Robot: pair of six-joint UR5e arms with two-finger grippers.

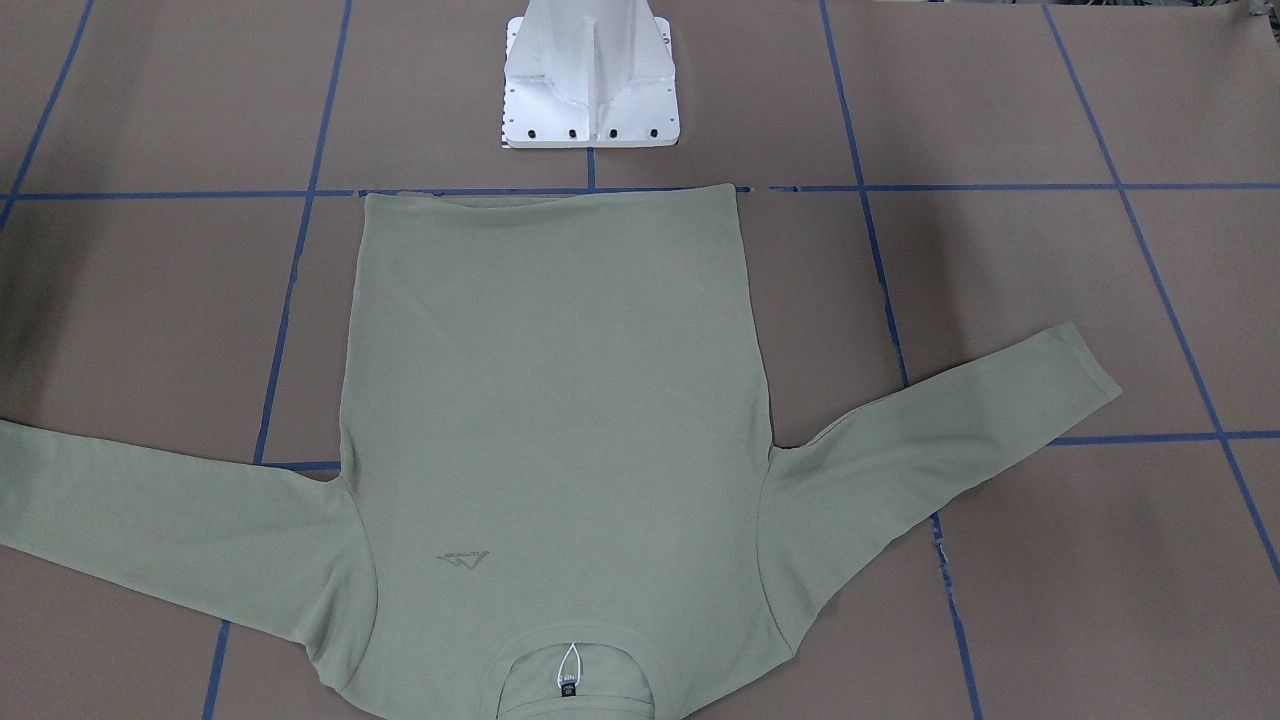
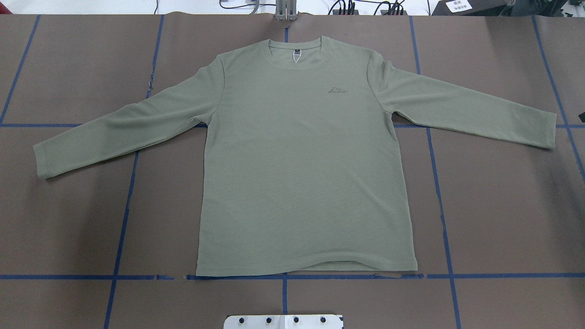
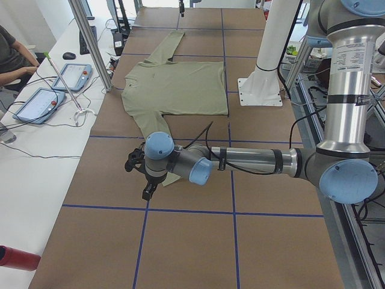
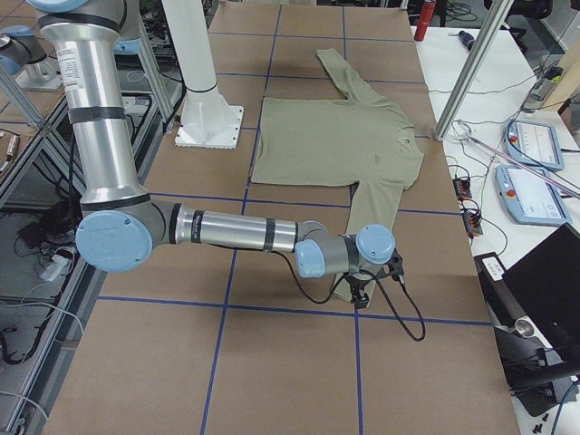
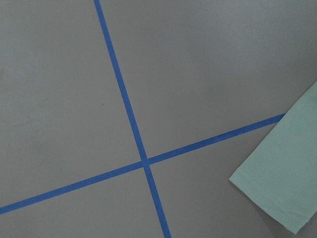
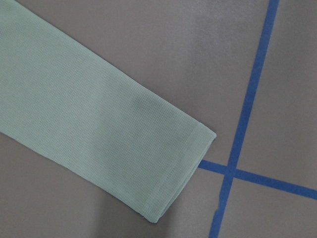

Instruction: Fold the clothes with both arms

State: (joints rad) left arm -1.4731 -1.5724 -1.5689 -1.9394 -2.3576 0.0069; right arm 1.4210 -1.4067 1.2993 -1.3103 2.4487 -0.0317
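The sage-green long-sleeved shirt [image 2: 301, 160] lies flat and face up in the middle of the overhead frame on the brown worktop [image 2: 64, 219]. Its neck is toward the top edge and its hem runs along a blue tape line [image 2: 502, 275] near the bottom. The sleeves spread to a cuff at far left [image 2: 43, 162] and a cuff at far right [image 2: 546, 132]. My left end effector [image 3: 148, 191] points down just beside the far-left cuff, left of centre in the left side view. My right end effector [image 4: 356, 297] points down by the other cuff, right of centre in the right side view. Only those side views show them, and both are spread wide open. The white pedestal base [image 1: 592, 90] stands at top centre of the front-facing view.
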